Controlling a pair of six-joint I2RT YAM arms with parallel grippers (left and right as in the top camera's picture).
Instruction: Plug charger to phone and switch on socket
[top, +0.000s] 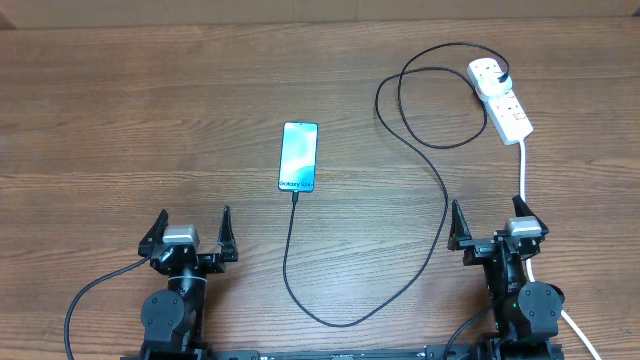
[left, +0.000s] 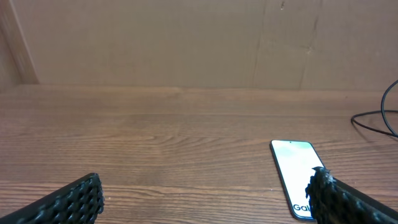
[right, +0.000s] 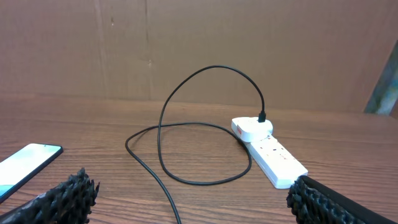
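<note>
Table (top: 120, 110) is bare wood. Both arms are parked at the near edge.

Left gripper (top: 193, 226) and right gripper (top: 488, 218) are both released, jaws wide, holding nothing.

Socket (top: 508, 105) sits well ahead of the R gripper, a bit to its right. The white adapter (top: 487, 71) is already in the far outlet. The thick white cord (top: 524, 165) runs back toward the R gripper and passes under it.

Phone (top: 299, 157) lies ahead-right of the L gripper, screen lit, short end facing the arms.

The charger (top: 288, 240) cable loops between the two grippers. Its connector tip (top: 295, 196) touches the phone's near edge, but I can't tell if it's seated.

Prob. next step is seating the tip:
- L gripper pinches the cable just behind the tip.
- Keep it flat and in line w/ the phone's long axis, and push straight.
- The phone will likely slide on the wood, so brace its far end w/ the R gripper.
- Switch comes after. It's too small to pick out here.
- Don't snag the cord when the R arm lifts.
</note>
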